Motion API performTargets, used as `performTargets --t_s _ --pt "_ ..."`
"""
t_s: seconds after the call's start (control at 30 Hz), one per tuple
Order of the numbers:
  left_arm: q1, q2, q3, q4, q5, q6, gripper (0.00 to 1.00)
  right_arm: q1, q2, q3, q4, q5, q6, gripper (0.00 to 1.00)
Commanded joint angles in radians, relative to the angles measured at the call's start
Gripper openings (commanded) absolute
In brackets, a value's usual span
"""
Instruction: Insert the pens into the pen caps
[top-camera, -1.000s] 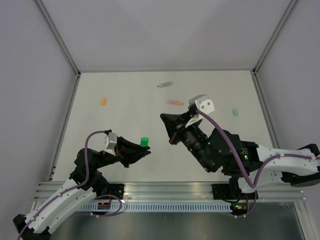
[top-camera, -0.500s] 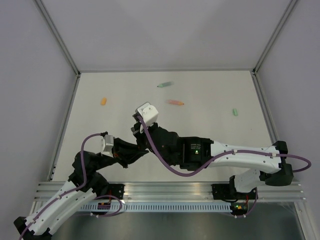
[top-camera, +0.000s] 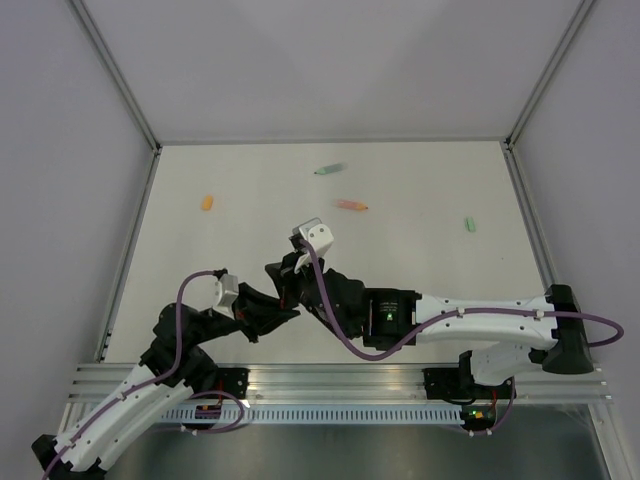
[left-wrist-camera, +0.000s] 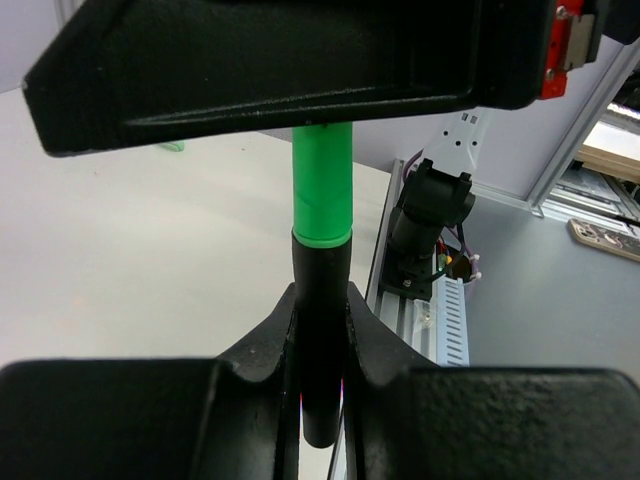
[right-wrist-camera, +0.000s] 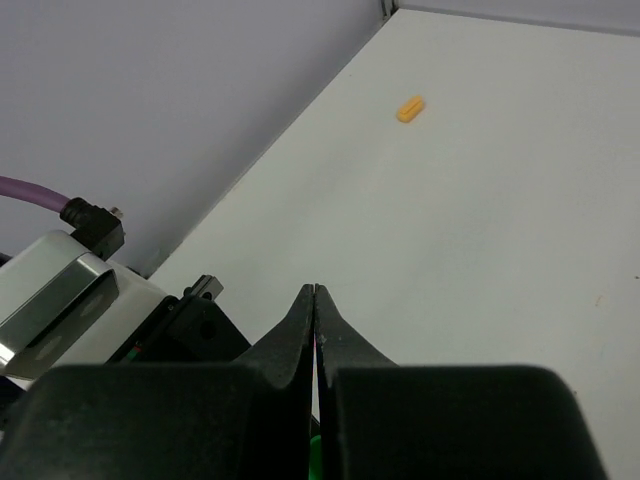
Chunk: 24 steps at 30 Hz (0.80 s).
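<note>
Black-and-green pen (left-wrist-camera: 322, 200) sits in the left claw (left-wrist-camera: 320, 335), whose fingers are drawn in narrow and pinch its black lower half, while the bright green upper part runs on clear of them. The green end disappears under the dark body of the right claw (right-wrist-camera: 315, 292), which reaches across from the right and meets the left claw at the near side of the counter (top-camera: 420, 180), left of the middle. In the right wrist view that claw's two fingers are pressed together, tips touching. Only a sliver of green shows below their base, and whether they grip anything cannot be told. The rest lie well apart from both claws: the orange cap (top-camera: 207, 202) at the far left, the mint green pen (top-camera: 328, 169) near the far edge, the salmon pen (top-camera: 351, 205) just nearer than it, and the mint green cap (top-camera: 469, 224) at the right
</note>
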<state>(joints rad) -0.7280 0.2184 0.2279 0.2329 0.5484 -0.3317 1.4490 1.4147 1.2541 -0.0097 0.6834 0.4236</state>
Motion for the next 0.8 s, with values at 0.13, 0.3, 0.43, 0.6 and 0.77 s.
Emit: performTargets --t_s 0.13,0.3,0.43,0.6,0.77 --pt "0.004 -0.048 0.024 0.186 -0.102 -0.003 0.02 0.01 -0.019 -0.159 0.037 -0.07 0.136 0.0" --pt "0.004 -0.037 0.034 0.23 -0.108 -0.017 0.02 0.01 -0.014 -0.223 0.077 -0.094 0.172 0.0" --pt "0.004 -0.021 0.045 0.247 -0.125 -0.023 0.02 0.01 0.021 -0.237 0.082 -0.108 0.19 0.0" --pt "0.004 0.018 0.088 0.278 -0.139 -0.03 0.02 0.019 0.044 -0.317 0.131 -0.124 0.227 0.0" --pt "0.004 0.081 0.131 0.316 -0.128 -0.049 0.02 0.037 0.059 -0.369 0.172 -0.133 0.248 0.0"
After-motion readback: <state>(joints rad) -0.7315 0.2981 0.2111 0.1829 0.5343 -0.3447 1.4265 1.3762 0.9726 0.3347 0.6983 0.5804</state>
